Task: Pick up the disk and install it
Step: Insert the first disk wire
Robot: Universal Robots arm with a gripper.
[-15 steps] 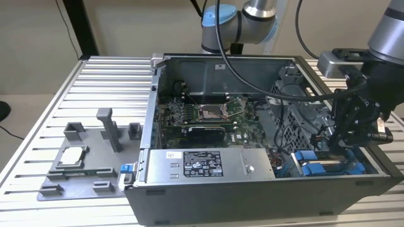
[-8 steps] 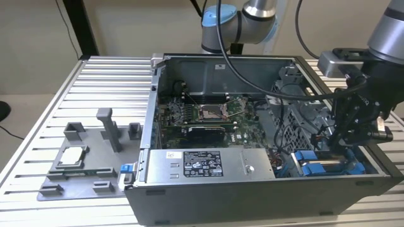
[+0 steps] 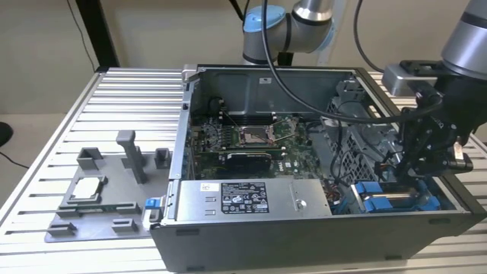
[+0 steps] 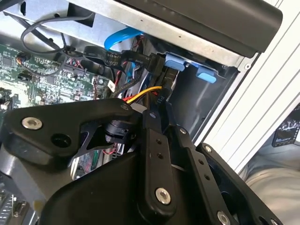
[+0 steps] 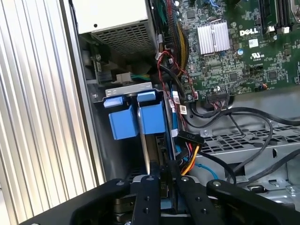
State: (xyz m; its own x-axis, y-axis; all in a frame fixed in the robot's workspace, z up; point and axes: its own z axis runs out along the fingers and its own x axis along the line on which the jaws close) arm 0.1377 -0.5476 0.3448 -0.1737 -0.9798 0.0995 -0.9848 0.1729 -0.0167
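Gripper [image 5: 164, 182] fingers look pressed together on the disk [image 5: 152, 122], pinching its narrow edge so it stands on edge and lines up with the drive bay [image 5: 101, 140]. Disk is down in that bay, blue bracket at the end away from the fingers, just beside a neighbouring blue carrier [image 5: 123, 123]. Bay sits in the case [image 3: 304, 240] corner by the power supply [image 3: 251, 200]. Cable bundle [image 5: 190, 157] crowds one side, hence the narrow edge-on grip.

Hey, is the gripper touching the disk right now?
Cannot tell. In the first wrist view the gripper sits close by the disk, but shadow there hides any contact or gap.
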